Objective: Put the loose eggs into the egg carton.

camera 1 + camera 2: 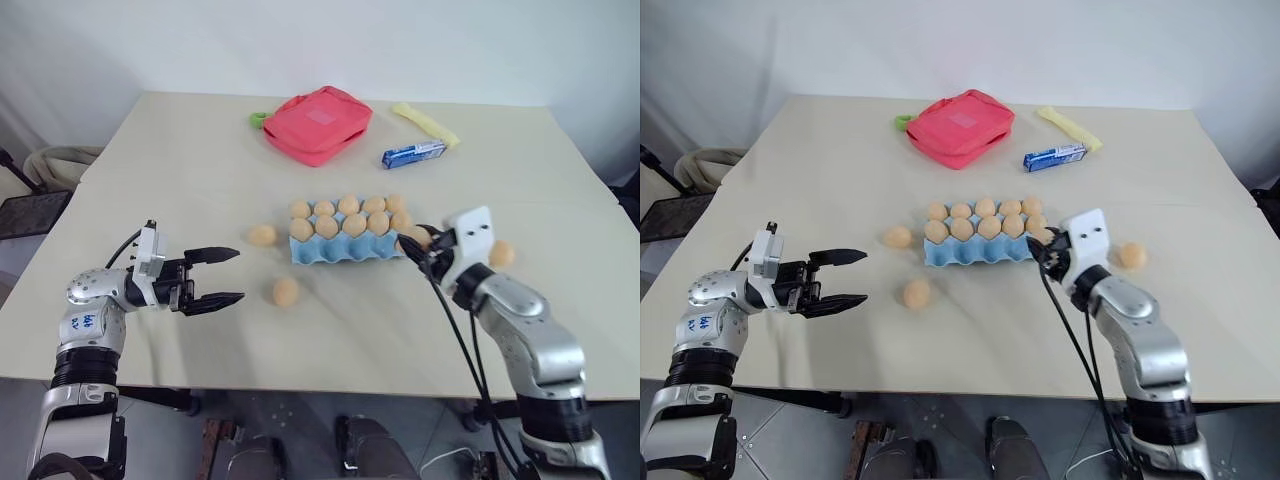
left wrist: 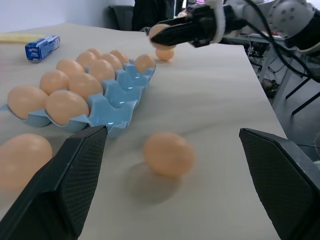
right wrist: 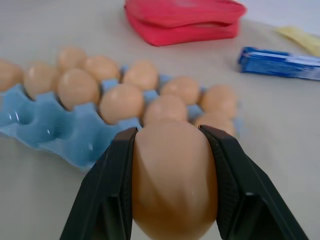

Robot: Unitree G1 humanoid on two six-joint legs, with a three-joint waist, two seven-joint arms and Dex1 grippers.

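Right end effector [image 3: 172, 185] clamps one egg [image 3: 173, 175], seemingly above carton [image 3: 65, 137].

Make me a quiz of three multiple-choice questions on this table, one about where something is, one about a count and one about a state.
1. Where is the red pouch?
A. Inside the egg carton
B. Beyond the egg carton, toward the far side of the table
C. At the near edge, between the arms

2. How many eggs lie loose on the table, leaving out any that is held?
A. One
B. Six
C. Three

3. What state is the right gripper in?
A. Shut on an egg
B. Open and empty
C. Shut on a blue packet

Answers:
1 B, the pouch lies farther back than the carton.
2 C, two lie on the carton's left and one on its right.
3 A, the right wrist view shows the held egg pinched between both fingers.
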